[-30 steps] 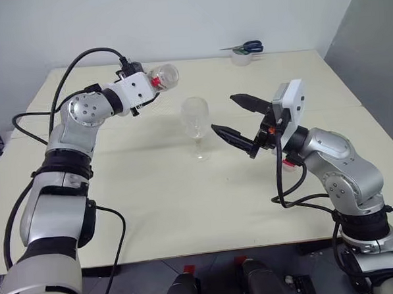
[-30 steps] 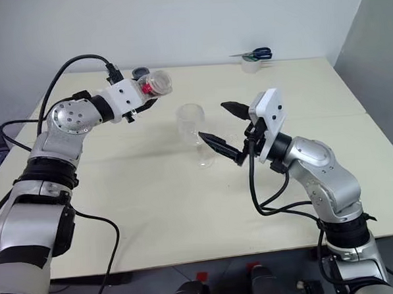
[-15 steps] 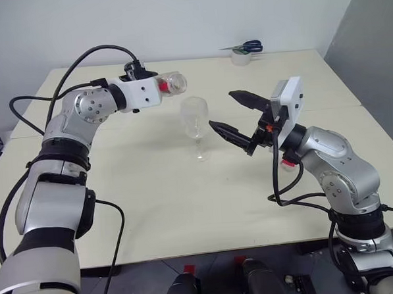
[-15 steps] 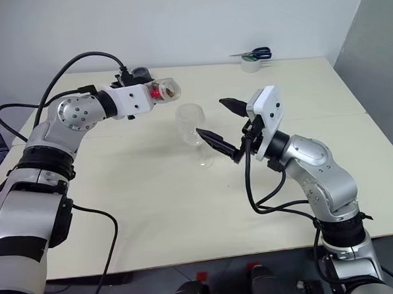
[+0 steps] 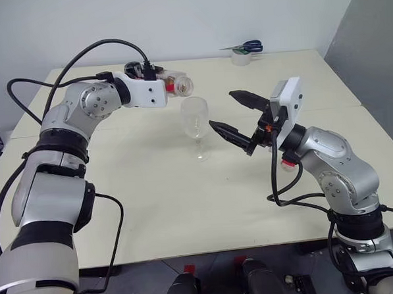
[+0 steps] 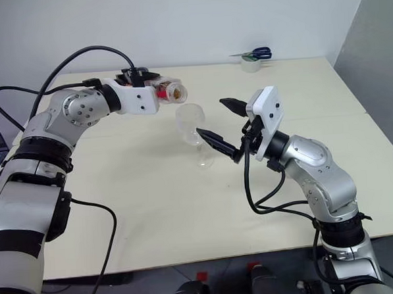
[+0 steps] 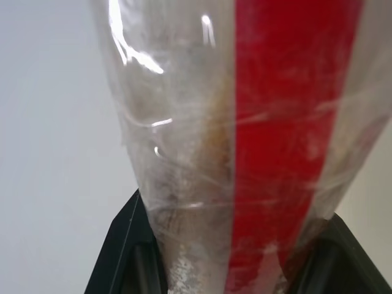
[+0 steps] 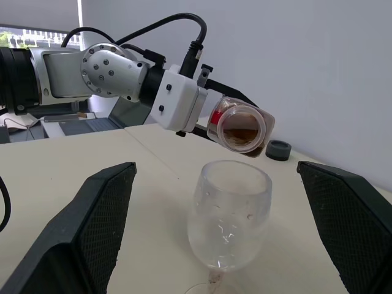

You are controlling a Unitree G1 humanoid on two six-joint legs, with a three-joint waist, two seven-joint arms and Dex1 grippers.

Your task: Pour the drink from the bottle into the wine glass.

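The small clear plastic bottle [image 5: 177, 87] with a red label strip is held tipped on its side, clamped in the closed left gripper [image 5: 169, 86], its open mouth just above and behind the rim of the clear stemmed wine glass [image 5: 195, 126]. A little amber drink [image 8: 240, 135] is seen inside the bottle. The glass stands upright on the cream counter [image 5: 186, 200]. The right gripper [image 5: 232, 113] is held spread wide just beside the glass, apart from it. Blue-handled scissors [image 5: 245, 48] lie at the far edge, before a white wall [image 5: 177, 23].
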